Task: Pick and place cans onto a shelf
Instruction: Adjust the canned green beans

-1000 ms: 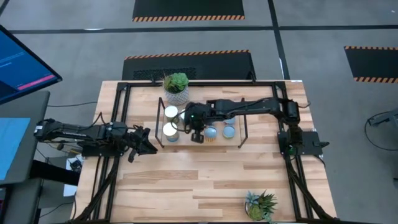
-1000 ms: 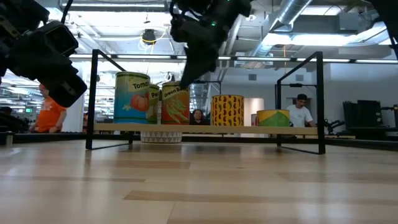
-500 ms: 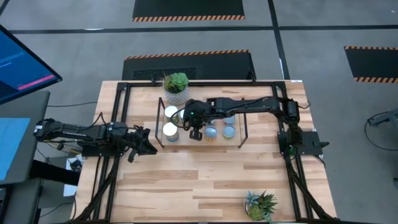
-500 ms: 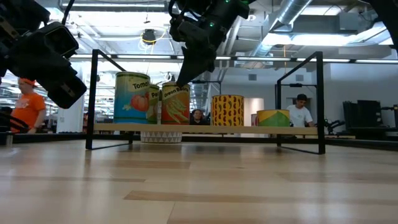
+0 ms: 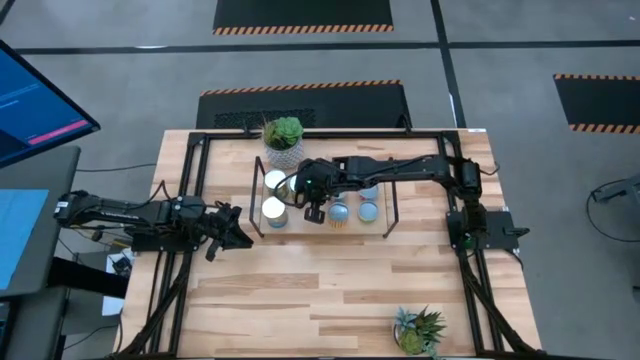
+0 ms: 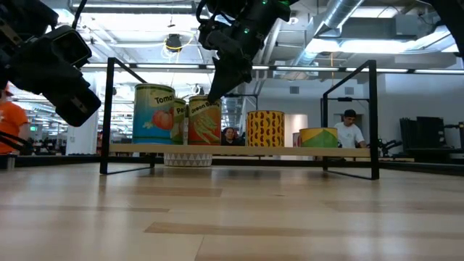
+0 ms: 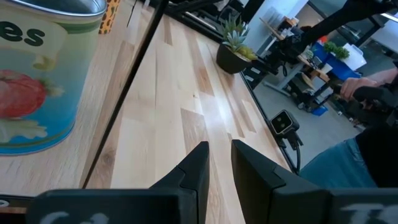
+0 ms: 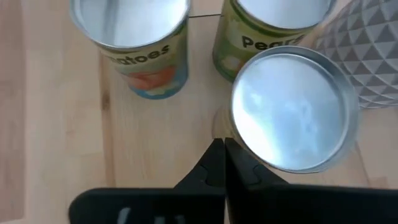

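High view: right gripper (image 5: 312, 206) sits over the shelf (image 5: 385, 222), fingers pinched shut on nothing. Vs a sec ago the wrist has slid a bit toward the left end of the shelf, now next to the can cluster there; little change in the last half sec. Six cans show on the board: two white tops (image 5: 274, 195) at the left end, one partly under the wrist, three blue-grey tops (image 5: 354, 211) twd the right. Left gripper (image 5: 240, 232) parked off the shelf's left end, not moved. Succulent pot (image 5: 285, 143) just behind the shelf.

Low view: right gripper hangs above the green beans can (image 6: 205, 122), tip close to its rim, no can btwn the fingers. Tomato can (image 6: 154, 114), yellow can (image 6: 264, 128) and short can (image 6: 318, 136) all upright on the board. Arm barely shifts across the sec. A person (image 6: 10, 123) in orange in the room behind has walked out twd the pic's edge.

Left wrist view: left fingers (image 7: 191, 172) stand slightly apart, nothing held; tomato can close by on the board; spiky plant (image 7: 235, 45) far off.

Right wrist view: shut fingertips (image 8: 219, 163) just beside a silver-topped can (image 8: 291, 109); tomato and pear cans beyond.

Meaning, prob: that can is on the board, right arm hovering by it, empty. No loose cans seen on the table, so task looks near done or done.
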